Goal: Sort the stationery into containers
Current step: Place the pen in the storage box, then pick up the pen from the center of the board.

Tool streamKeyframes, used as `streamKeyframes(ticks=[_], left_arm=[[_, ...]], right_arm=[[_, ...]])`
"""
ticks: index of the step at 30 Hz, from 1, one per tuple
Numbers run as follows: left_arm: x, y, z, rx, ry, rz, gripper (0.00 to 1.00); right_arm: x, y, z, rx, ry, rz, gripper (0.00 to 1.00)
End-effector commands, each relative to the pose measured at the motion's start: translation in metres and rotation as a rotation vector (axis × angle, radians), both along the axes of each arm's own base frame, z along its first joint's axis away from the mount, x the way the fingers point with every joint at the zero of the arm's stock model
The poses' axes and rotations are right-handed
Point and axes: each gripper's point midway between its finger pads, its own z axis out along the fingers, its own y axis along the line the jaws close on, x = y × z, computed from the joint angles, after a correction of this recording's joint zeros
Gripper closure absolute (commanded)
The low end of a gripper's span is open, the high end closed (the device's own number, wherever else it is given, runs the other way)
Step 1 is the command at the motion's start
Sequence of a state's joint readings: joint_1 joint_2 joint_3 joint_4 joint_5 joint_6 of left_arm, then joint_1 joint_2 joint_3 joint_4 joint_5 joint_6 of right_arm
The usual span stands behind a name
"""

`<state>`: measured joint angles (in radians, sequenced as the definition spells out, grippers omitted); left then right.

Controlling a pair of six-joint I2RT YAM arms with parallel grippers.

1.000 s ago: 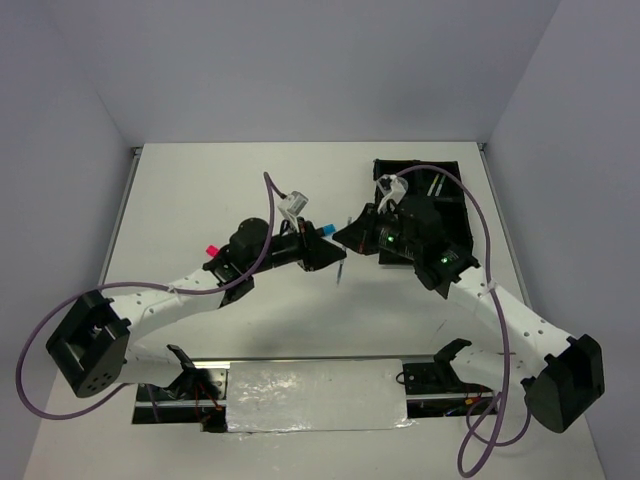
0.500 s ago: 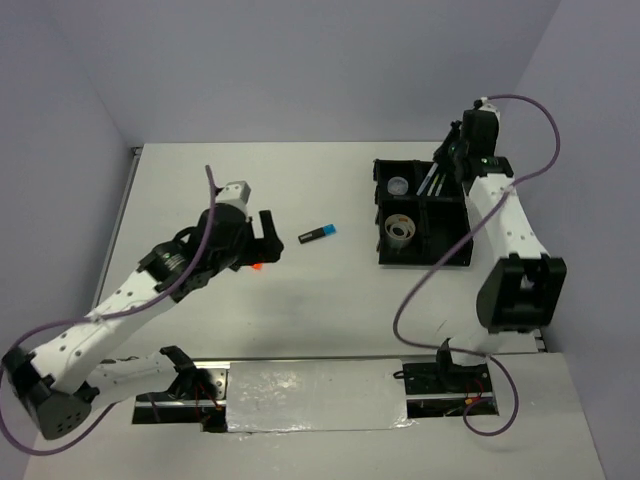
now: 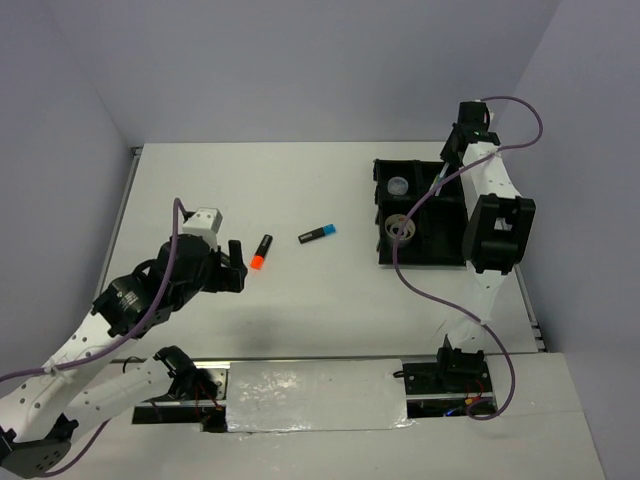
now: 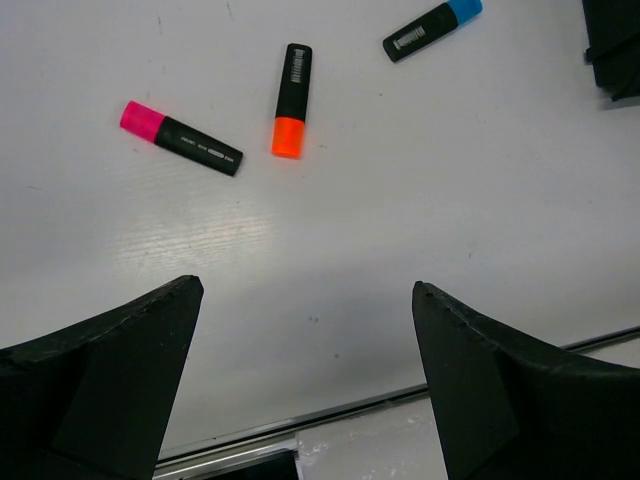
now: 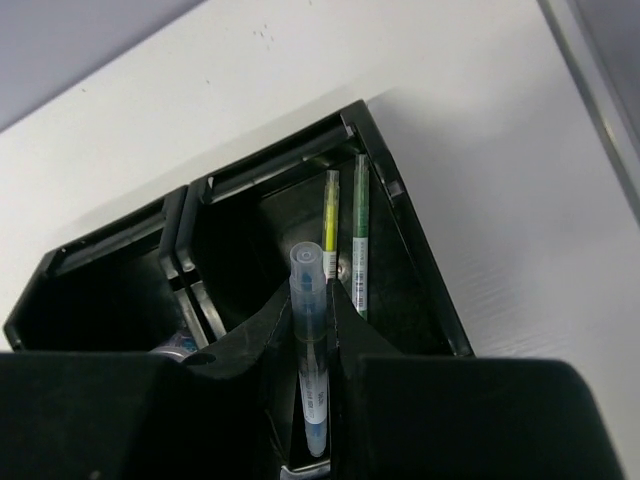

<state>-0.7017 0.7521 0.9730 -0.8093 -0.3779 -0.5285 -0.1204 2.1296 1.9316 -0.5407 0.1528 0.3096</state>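
Three short black markers lie on the white table: pink-ended [image 4: 180, 138], orange-ended [image 4: 290, 100] [image 3: 262, 250] and blue-ended [image 4: 432, 30] [image 3: 318, 234]. My left gripper [image 4: 305, 288] [image 3: 233, 268] hangs open and empty just near-left of the orange one; the pink one is hidden under it in the top view. The black four-part tray [image 3: 378, 215] [image 5: 418, 255] holds a tape ring [image 3: 398, 228] and a clear pot [image 3: 398, 185]. My right gripper [image 5: 312, 298] [image 3: 447, 160], over the tray's far right compartment, is shut on a clear-capped pen [image 5: 309, 275]. Yellow [image 5: 330, 215] and green [image 5: 360, 240] sticks lie in that compartment.
The table's metal edge strip [image 4: 330, 415] runs just below the left gripper. A purple cable [image 3: 415, 270] from the right arm loops across the tray's near side. Grey walls close in the back and both sides.
My left gripper has opened and drawn back toward the near left, leaving the orange marker lying on the table. The right arm has swung to the tray's far right corner with the pen.
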Motion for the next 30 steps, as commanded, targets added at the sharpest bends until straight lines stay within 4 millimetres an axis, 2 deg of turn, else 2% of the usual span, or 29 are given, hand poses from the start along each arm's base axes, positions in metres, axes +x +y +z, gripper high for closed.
streamKeyframes(ticks=[1,7,13,16,17,21,22,25,26,27,28,29,30], left_arm=[[-0.001,-0.001,0.014,-0.027,-0.063,-0.031,0.01],[-0.015,0.003,0.037,-0.132,-0.174,-0.061,0.01],[-0.019,0.009,0.045,-0.161,-0.216,-0.048,0.01],[-0.017,0.009,0.042,-0.147,-0.203,-0.045,0.01],[-0.017,0.008,0.041,-0.143,-0.199,-0.043,0.01],[-0.015,0.009,0.04,-0.135,-0.198,-0.041,0.01],[-0.015,0.009,0.041,-0.135,-0.199,-0.04,0.01],[-0.015,0.011,0.041,-0.135,-0.203,-0.027,0.01],[-0.014,0.012,0.041,-0.131,-0.203,-0.018,0.01],[-0.012,0.014,0.041,-0.13,-0.204,-0.004,0.01],[-0.01,0.021,0.039,-0.119,-0.202,0.041,0.01],[-0.007,0.028,0.037,-0.107,-0.195,0.086,0.01],[-0.004,0.035,0.037,-0.11,-0.19,0.136,0.01]], right_arm=[[0.01,0.004,0.017,-0.011,-0.047,0.021,0.93],[0.012,0.005,-0.001,-0.008,-0.026,0.039,0.89],[0.017,0.012,-0.004,0.04,-0.035,0.043,0.83],[0.019,0.015,-0.001,0.053,-0.025,0.04,0.68],[0.017,0.015,-0.002,0.054,-0.018,0.035,0.58],[0.013,0.017,0.005,0.043,-0.015,0.032,0.32],[0.013,0.017,0.01,0.045,-0.022,0.034,0.31],[0.012,0.032,0.046,0.02,-0.059,0.058,0.29],[0.009,0.054,0.07,0.01,-0.092,0.094,0.29],[0.006,0.067,0.082,0.001,-0.112,0.123,0.29],[0.002,0.094,0.085,-0.024,-0.111,0.189,0.29],[-0.005,0.108,0.09,-0.054,-0.105,0.204,0.27],[-0.018,0.148,0.102,-0.068,-0.118,0.267,0.26]])
